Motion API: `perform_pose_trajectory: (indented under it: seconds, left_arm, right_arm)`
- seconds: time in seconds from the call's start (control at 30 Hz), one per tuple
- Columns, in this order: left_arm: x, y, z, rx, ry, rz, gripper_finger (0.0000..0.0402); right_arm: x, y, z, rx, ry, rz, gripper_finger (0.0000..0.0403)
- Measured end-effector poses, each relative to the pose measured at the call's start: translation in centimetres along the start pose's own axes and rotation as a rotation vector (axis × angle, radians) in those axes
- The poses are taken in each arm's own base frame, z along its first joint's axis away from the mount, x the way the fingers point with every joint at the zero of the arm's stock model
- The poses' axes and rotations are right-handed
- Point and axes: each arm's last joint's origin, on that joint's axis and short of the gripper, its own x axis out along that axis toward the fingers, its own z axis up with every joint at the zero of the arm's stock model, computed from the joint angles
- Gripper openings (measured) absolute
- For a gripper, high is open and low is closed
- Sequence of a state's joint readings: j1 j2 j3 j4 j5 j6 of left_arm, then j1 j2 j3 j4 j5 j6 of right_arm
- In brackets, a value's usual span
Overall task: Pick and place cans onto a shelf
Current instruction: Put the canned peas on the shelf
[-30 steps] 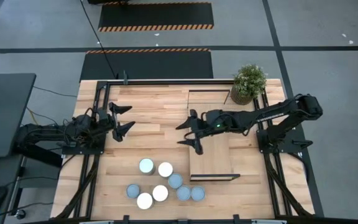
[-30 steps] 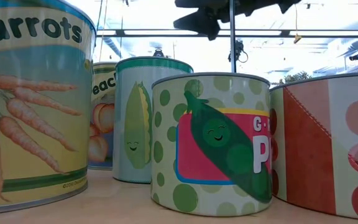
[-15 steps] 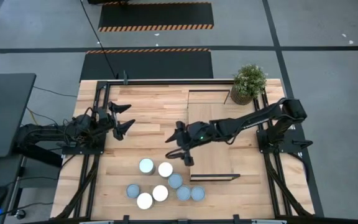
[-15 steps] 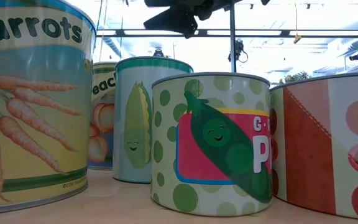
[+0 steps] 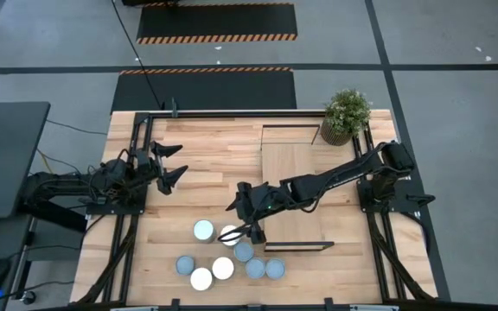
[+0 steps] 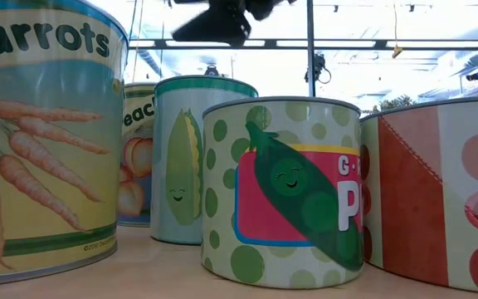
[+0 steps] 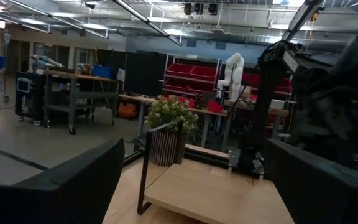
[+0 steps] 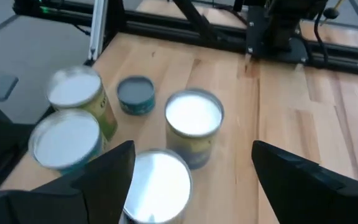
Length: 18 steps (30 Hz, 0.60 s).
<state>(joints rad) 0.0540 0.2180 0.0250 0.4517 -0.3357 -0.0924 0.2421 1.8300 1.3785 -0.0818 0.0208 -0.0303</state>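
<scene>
Reaching over the cluster of cans, the right gripper point(image 5: 242, 221) is seen with its jaws apart and nothing between them, poised above a can point(image 5: 230, 235) at the far edge of the group. The cans point(image 8: 193, 118) are standing upright on the tabletop point(image 5: 206, 173), grouped just beside the near end of the shelf point(image 5: 294, 194), which carries no can at present. The left gripper point(image 5: 173, 164) is parked well apart at its own side of the table, jaws spread and empty.

Step in hand is judged to be the approach for a first pick. The neighbours are packed closely, some touching, so the fingers should be lowered to straddle one can only, ideally the outermost one, where free space is available on both flanks. The jaws should be centred on the round top before descent; an off-centre closure is likely to tip the can or shove an adjacent one. Closure should be made on the mid-height of the wall, not near the rim. A straight vertical lift is advised before any travel toward the shelf, whose dark frame end point(image 5: 299, 246) lies close by.
</scene>
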Motion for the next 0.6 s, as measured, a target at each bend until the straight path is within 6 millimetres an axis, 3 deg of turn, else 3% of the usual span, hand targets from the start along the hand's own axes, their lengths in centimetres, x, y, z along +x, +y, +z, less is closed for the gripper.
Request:
perform_pose_trajectory:
  seconds: [0.3, 0.6]
  left_arm:
    - [0.1, 0.0, -0.2, 0.005, 0.019, 0.022, 0.0389]
    - [0.2, 0.0, -0.4, -0.029, 0.03, 0.021, 0.0389]
  right_arm:
    - [0.2, 1.4, 1.1, -0.021, 0.0, 0.015, 0.0355]
    - [1.5, 1.6, 0.2, -0.057, 0.023, 0.02, 0.0374]
